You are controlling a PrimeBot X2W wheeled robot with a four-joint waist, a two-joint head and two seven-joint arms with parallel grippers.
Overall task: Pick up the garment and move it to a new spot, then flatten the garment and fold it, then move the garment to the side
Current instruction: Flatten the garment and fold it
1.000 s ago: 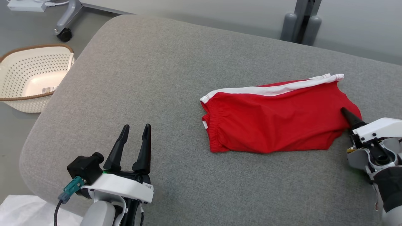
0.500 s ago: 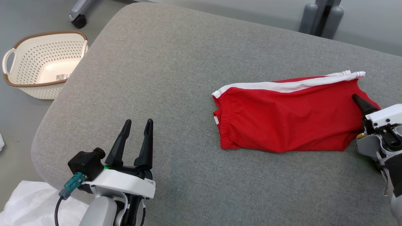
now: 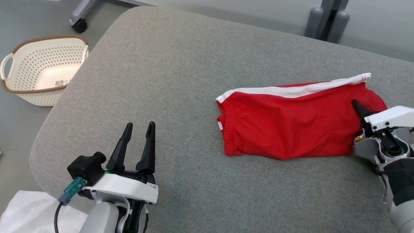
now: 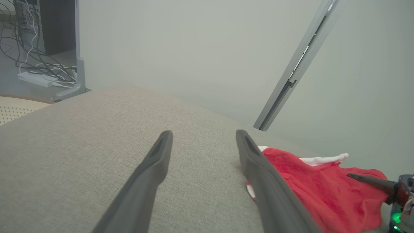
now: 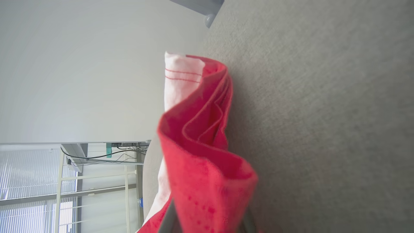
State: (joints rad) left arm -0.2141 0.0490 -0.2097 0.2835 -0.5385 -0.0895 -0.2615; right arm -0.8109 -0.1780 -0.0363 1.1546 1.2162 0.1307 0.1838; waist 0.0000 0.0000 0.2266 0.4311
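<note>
Nearest, at the left, the left gripper (image 3: 140, 124) sits over the grey cushion (image 3: 181, 74) with its two fingers spread wide and nothing between them. Bare fabric lies under it and ahead of it. A white sheet (image 3: 29, 210) lies on the floor off the cushion's near left corner.

A little farther in, at the right edge, the right gripper (image 3: 354, 103) is pinched closed on the right end of the shorts (image 3: 291, 126) — one dark finger (image 3: 359, 109) lies on top of the red cloth and the other is hidden beneath it. In the right wrist view the cloth rises in bunched folds straight out of the closed fingers, with a white hem (image 5: 181, 74) at the far tip.

The shorts lie on the right half of the cushion, stretched left to right. The waistband (image 3: 228, 129) is at the left end and a white stripe (image 3: 291, 91) runs along the far edge. They are well apart from the left gripper, off to its right.

On the floor past the cushion's left edge stands a white perforated basket (image 3: 19, 94) with a brown rim. Farthest back are a caster (image 3: 79, 25) at the left and grey posts (image 3: 326, 22) at the right.
</note>
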